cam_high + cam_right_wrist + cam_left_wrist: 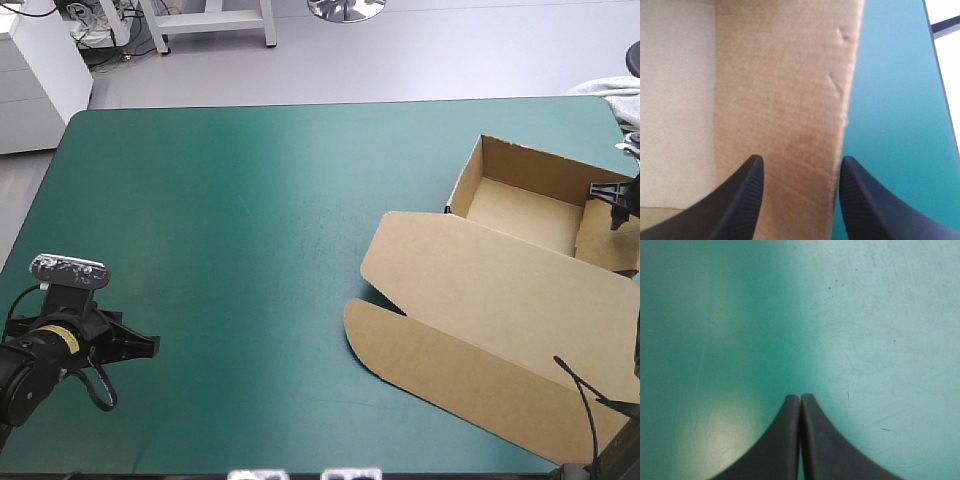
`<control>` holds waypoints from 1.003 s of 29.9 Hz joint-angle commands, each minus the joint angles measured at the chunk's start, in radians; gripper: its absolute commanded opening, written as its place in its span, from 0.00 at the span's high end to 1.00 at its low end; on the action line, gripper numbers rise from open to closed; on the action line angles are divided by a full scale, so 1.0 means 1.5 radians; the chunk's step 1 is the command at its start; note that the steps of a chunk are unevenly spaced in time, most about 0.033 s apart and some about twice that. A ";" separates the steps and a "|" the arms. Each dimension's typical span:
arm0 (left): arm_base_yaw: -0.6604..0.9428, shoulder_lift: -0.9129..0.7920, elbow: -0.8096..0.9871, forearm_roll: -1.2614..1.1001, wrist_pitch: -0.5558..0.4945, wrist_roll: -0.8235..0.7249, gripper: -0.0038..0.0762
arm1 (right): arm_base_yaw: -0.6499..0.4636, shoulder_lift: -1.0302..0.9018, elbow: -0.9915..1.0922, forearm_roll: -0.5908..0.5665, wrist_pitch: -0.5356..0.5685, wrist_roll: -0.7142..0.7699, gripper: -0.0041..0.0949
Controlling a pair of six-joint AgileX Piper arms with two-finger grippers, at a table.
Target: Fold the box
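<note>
The brown box lies at the table's right side as an open tray with raised walls. Its lid lies flat toward the front edge, ending in a rounded flap. My right gripper hangs over the tray's right-hand wall. In the right wrist view it is open, and the wall fills the gap between its fingers, with the tray floor to one side. My left gripper is held up at the front left, far from the box. It is shut over the bare teal-green cover.
The teal-green cover is bare across the left and middle of the table. The table's right edge runs close beyond the box's outer wall.
</note>
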 commanded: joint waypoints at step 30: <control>-0.003 -0.044 -0.013 -0.030 -0.059 -0.009 0.96 | 0.094 -0.507 0.107 0.255 0.014 -0.095 0.97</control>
